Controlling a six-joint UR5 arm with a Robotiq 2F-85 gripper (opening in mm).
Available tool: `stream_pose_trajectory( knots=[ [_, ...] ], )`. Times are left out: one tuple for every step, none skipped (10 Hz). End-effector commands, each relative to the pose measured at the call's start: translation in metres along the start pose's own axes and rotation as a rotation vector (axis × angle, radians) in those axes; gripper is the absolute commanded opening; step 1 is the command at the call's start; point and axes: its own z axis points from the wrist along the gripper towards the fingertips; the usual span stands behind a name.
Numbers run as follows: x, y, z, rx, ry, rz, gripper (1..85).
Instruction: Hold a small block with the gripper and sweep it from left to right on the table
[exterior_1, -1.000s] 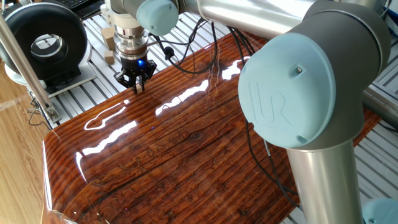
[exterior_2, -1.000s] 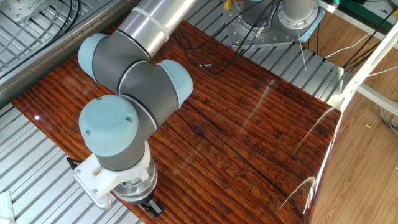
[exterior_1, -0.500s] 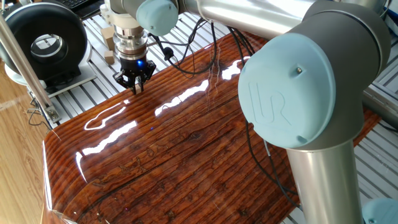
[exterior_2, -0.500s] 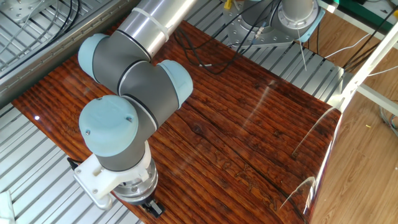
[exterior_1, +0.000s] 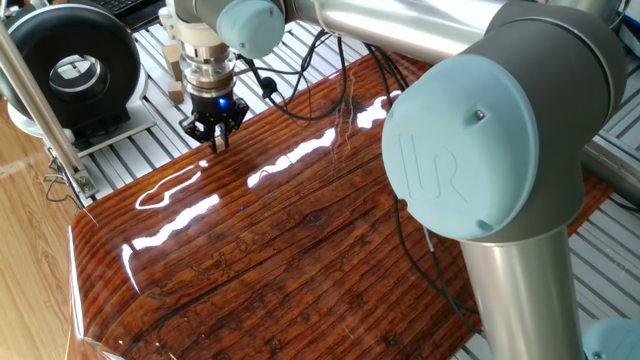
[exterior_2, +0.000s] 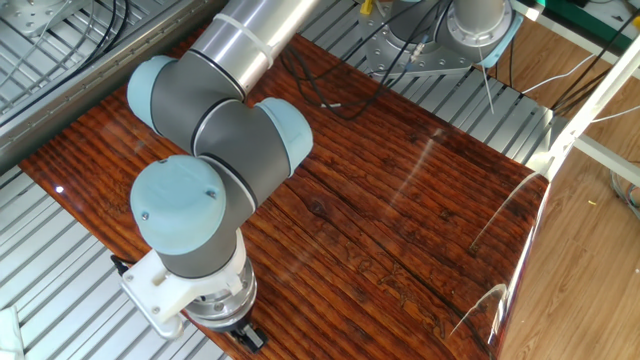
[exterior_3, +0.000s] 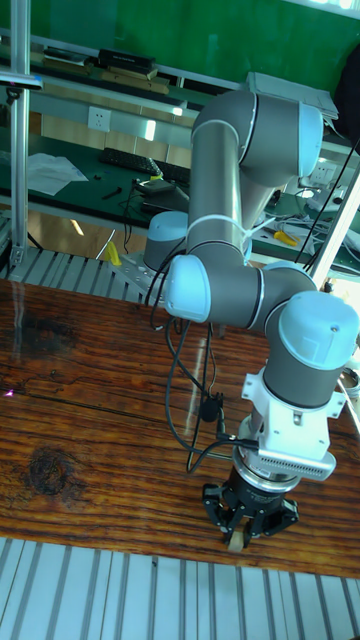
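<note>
My black gripper (exterior_3: 241, 533) hangs under the silver wrist at the near edge of the table (exterior_3: 80, 420). It is shut on the small block (exterior_3: 236, 543), a tiny tan cube showing between the fingertips and down at the board's surface. From the one fixed view the gripper (exterior_1: 214, 138) is at the far left corner of the table (exterior_1: 300, 230), blue light on, and the small block can be seen between the fingertips. In the other fixed view the wrist hides most of the gripper (exterior_2: 245, 338) at the bottom edge of the table (exterior_2: 400, 200).
Larger tan wooden blocks (exterior_1: 176, 60) sit on the grey slatted base just behind the gripper. A black round device (exterior_1: 70, 65) stands to the left. Black cables (exterior_1: 300, 90) trail over the table's far side. My arm's big elbow (exterior_1: 480, 140) looms over the right half.
The gripper has shifted very slightly along the table's edge, still shut on the block. Nothing else has moved.
</note>
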Motion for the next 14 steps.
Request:
stream_pose_trajectory(
  knots=[
    [0.0, 0.005, -0.001, -0.013, -0.001, 0.014, 1.0],
    [0.001, 0.006, -0.002, -0.016, 0.0, 0.015, 1.0],
    [0.001, 0.006, -0.003, -0.016, 0.001, 0.015, 1.0],
    [0.001, 0.007, -0.004, -0.02, 0.002, 0.016, 1.0],
    [0.001, 0.007, -0.003, -0.02, 0.002, 0.016, 1.0],
    [0.001, 0.007, -0.002, -0.017, 0.001, 0.016, 1.0],
    [0.001, 0.008, -0.002, -0.015, 0.0, 0.018, 1.0],
    [0.001, 0.01, -0.001, -0.015, 0.0, 0.021, 1.0],
    [0.001, 0.01, -0.001, -0.015, -0.002, 0.021, 1.0],
    [0.001, 0.011, -0.001, -0.015, -0.002, 0.022, 1.0],
    [0.001, 0.013, -0.002, -0.015, -0.002, 0.025, 1.0],
    [0.001, 0.015, -0.002, -0.018, -0.002, 0.027, 1.0],
    [0.001, 0.016, -0.003, -0.018, -0.002, 0.028, 1.0],
    [0.001, 0.017, -0.003, -0.018, -0.002, 0.028, 1.0]
  ],
)
